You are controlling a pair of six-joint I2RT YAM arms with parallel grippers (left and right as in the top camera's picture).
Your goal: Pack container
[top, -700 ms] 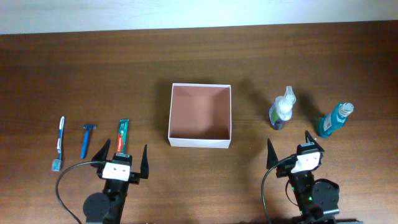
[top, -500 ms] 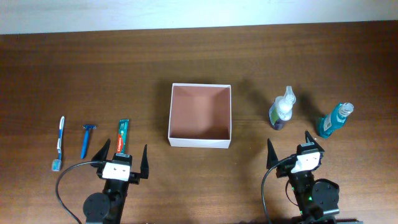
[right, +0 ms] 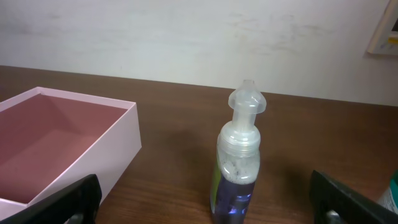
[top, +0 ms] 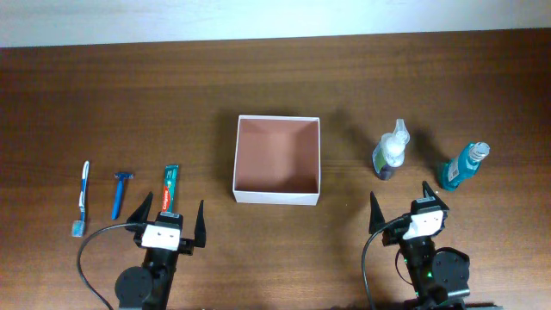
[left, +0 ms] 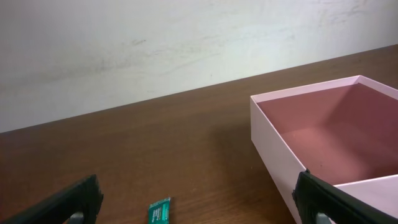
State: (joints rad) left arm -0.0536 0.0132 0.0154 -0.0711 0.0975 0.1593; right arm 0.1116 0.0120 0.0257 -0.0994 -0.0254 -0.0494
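The container (top: 276, 195), a square white-walled box with a reddish-brown inside, sits open and empty at the table's middle; it also shows in the left wrist view (left: 273, 149) and the right wrist view (right: 112, 149). My left gripper (top: 170, 218) is open and empty near the front edge, just in front of a green toothpaste tube (top: 170, 189) (left: 160, 211). My right gripper (top: 400, 207) is open and empty, just in front of a purple bottle (top: 389, 153) (right: 237, 168). A teal bottle (top: 461, 166) stands further right.
A toothbrush (top: 83, 196) and a blue razor (top: 119, 194) lie at the left, beside the toothpaste tube. A pale wall runs behind the table's far edge.
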